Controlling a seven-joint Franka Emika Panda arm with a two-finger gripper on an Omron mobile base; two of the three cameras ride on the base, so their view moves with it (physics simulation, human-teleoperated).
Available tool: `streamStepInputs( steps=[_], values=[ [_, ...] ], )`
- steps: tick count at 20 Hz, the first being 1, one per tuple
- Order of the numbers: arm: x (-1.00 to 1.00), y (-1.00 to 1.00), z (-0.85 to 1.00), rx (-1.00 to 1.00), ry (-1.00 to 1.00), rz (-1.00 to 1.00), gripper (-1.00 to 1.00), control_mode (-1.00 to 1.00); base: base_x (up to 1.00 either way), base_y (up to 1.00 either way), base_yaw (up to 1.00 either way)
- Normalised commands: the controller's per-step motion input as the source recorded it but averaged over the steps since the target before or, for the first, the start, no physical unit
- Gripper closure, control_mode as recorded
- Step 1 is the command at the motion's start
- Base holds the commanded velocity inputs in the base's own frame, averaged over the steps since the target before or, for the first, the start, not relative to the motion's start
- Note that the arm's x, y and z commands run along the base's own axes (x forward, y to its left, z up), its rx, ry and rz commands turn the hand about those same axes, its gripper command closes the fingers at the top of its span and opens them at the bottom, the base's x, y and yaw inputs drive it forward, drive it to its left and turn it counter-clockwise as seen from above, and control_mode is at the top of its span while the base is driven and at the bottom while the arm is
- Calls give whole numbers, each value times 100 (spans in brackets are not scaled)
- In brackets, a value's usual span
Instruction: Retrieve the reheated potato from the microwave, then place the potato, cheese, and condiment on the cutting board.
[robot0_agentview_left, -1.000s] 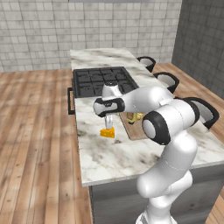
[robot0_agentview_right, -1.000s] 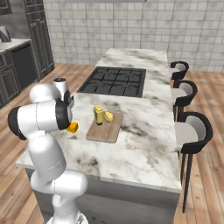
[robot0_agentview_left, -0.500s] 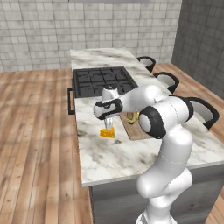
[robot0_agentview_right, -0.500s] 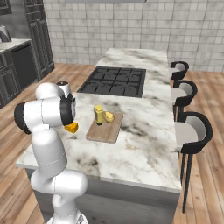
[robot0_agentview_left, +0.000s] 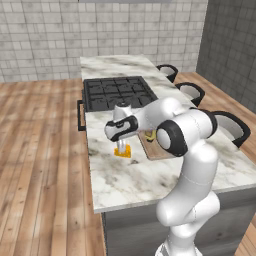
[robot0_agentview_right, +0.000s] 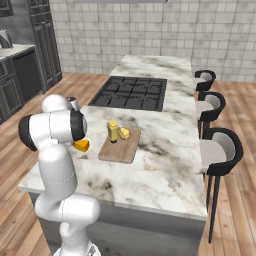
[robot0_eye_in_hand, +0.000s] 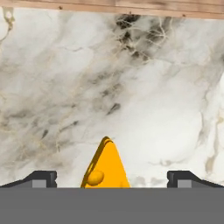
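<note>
The cheese (robot0_agentview_left: 123, 151) (robot0_agentview_right: 82, 145) is a small orange wedge lying on the marble counter left of the cutting board (robot0_agentview_right: 119, 150) (robot0_agentview_left: 159, 150). My gripper (robot0_agentview_left: 120, 145) hangs right over it, open. In the hand view the cheese (robot0_eye_in_hand: 105, 168) sits between the two fingertips (robot0_eye_in_hand: 42, 178), and neither tip touches it. The yellow condiment (robot0_agentview_right: 113, 131) stands upright on the board's far end, with the pale potato (robot0_agentview_right: 125, 133) lying beside it. In the left base view my arm hides most of them. The microwave is out of view.
A black cooktop (robot0_agentview_left: 117, 92) (robot0_agentview_right: 131, 93) is set into the counter beyond the board. Three dark stools (robot0_agentview_right: 219, 150) line the island's right side. The counter's near edge (robot0_agentview_right: 115, 202) lies just before my base. Dark cabinets (robot0_agentview_right: 25, 70) stand at the far left.
My hand has sunk a little lower over the cheese. The jaws have stayed wide apart, and the cheese, bottle and potato have not moved.
</note>
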Motion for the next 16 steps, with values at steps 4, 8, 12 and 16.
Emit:
streamStepInputs(
  steps=[4, 8, 12, 16],
  values=[
    [0, 6, -30, 0, 0, 0, -100, -100, 0, 0, 0],
    [2, 2, -25, 0, 0, 0, -100, -100, 0, 0, 0],
    [0, 1, -14, 0, 0, 0, -100, -100, 0, 0, 0],
    [0, 0, -9, 0, 0, 0, -100, -100, 0, 0, 0]
  ],
)
